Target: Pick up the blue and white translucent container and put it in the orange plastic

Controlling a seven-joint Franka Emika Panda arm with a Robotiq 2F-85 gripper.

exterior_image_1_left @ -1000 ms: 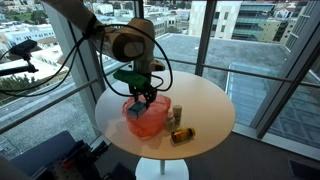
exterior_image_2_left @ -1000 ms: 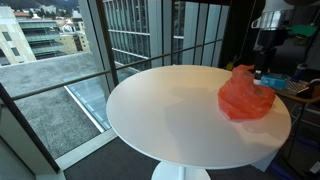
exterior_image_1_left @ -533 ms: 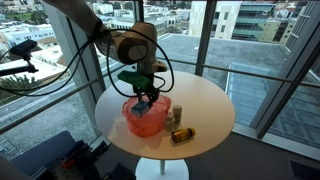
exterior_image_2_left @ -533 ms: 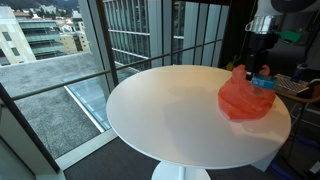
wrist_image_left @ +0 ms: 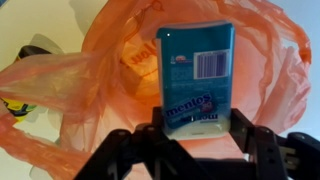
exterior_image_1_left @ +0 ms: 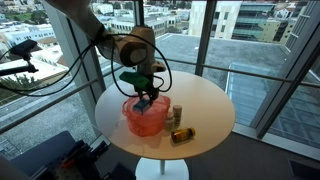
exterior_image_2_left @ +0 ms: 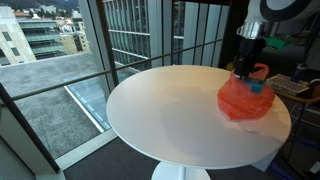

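My gripper point(wrist_image_left: 197, 125) is shut on the blue and white translucent container point(wrist_image_left: 195, 78), a small box with a Mentos label and a barcode. It holds the box right over the open mouth of the orange plastic point(wrist_image_left: 270, 70), which fills the wrist view. In both exterior views the gripper point(exterior_image_1_left: 147, 95) point(exterior_image_2_left: 250, 66) hangs low over the orange plastic point(exterior_image_1_left: 142, 122) point(exterior_image_2_left: 243, 102) on the round table. The blue container point(exterior_image_2_left: 256, 86) shows at the orange rim. I cannot tell whether it touches the plastic.
A pale upright jar point(exterior_image_1_left: 169, 110) and an amber bottle lying on its side point(exterior_image_1_left: 182, 134) stand right beside the orange plastic. The round white table point(exterior_image_1_left: 212, 105) point(exterior_image_2_left: 165, 110) stands next to tall glass walls. The orange plastic sits near the table's edge.
My gripper has moved a little sideways with the blue container, at the rim of the orange plastic. The orange plastic, jar and bottle have not moved.
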